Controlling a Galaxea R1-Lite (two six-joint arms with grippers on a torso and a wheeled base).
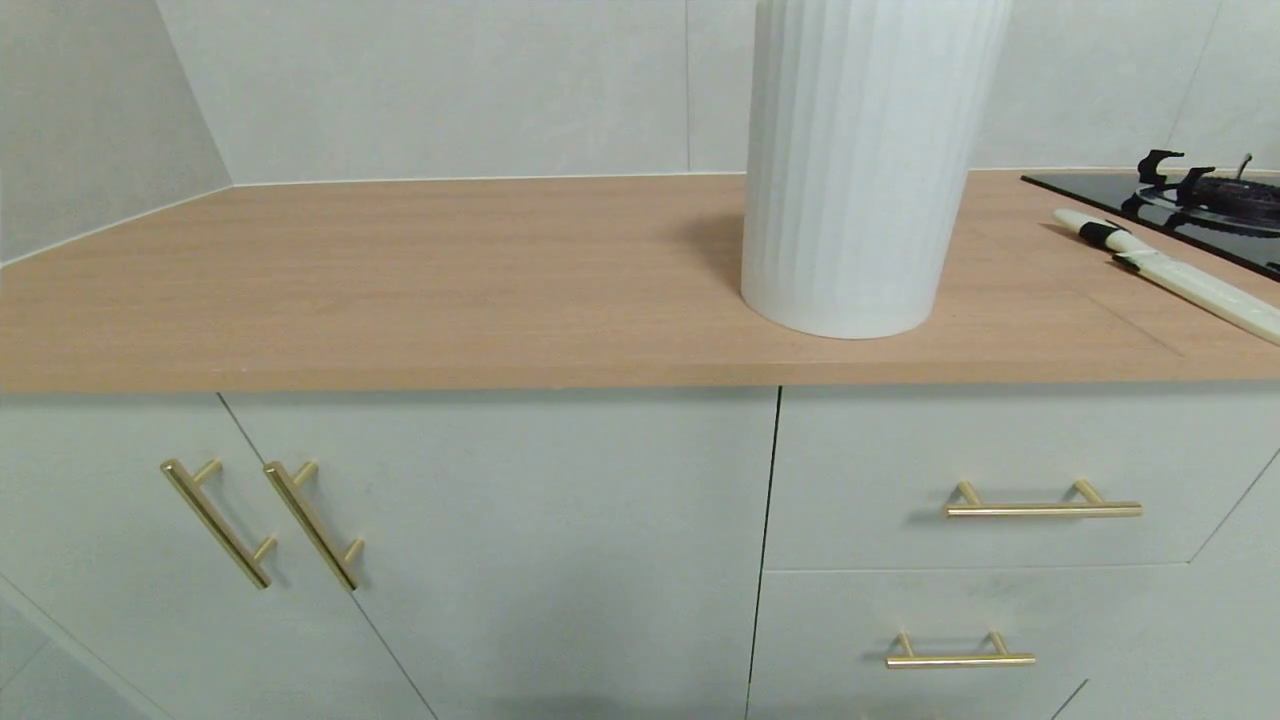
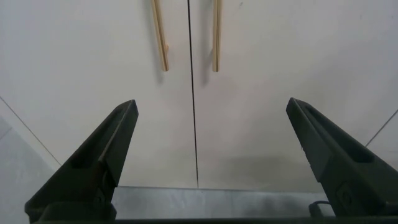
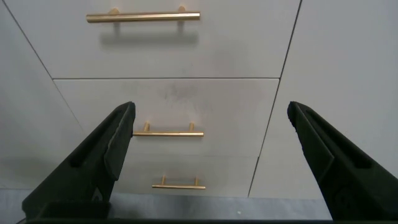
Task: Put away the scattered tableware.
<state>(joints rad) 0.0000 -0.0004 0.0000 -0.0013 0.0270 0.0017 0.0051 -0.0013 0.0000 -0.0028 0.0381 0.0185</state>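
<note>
A tall white ribbed container (image 1: 858, 160) stands on the wooden counter (image 1: 400, 280), right of its middle and near the front edge. A cream-coloured knife (image 1: 1165, 268) with a black band lies on the counter at the far right. My left gripper (image 2: 211, 109) hangs open in front of the white double cabinet doors (image 2: 261, 112) below the counter, with nothing between its fingers. My right gripper (image 3: 211, 112) is open too, facing the white drawer fronts (image 3: 168, 102), and holds nothing.
A black hob (image 1: 1190, 205) with a burner sits at the counter's far right corner. Gold bar handles mark the two cabinet doors (image 1: 215, 520) and the drawers (image 1: 1042, 508). Grey tiled walls (image 1: 450, 90) close off the back and left.
</note>
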